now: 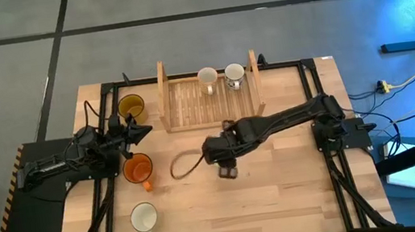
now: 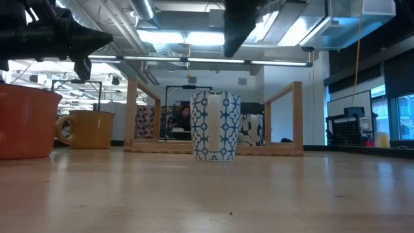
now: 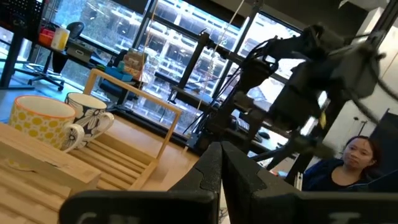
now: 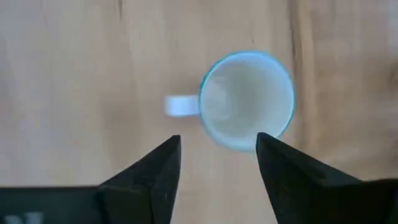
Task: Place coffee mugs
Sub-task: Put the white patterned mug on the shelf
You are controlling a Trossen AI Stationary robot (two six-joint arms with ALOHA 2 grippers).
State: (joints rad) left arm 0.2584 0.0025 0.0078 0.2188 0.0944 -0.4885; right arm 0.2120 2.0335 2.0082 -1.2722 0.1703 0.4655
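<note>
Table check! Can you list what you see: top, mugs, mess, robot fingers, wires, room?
Surface: wooden table, bare boards.
Job's things: two mugs in the slatted tray; amber mug, orange mug, white mug, patterned mug on the table.
Clutter: nothing seen.
Grippers: right gripper open above the patterned mug; left gripper, fingers shut, between amber and orange mugs.
Cables: cable loop beside the right gripper.
Surroundings: person beyond the table.

Lab, exposed ceiling ducts [image 2: 162, 19], desk clutter

Grey floor [image 1: 181, 46] — big windows [image 3: 186, 37], ceiling lights [image 2: 174, 37].
</note>
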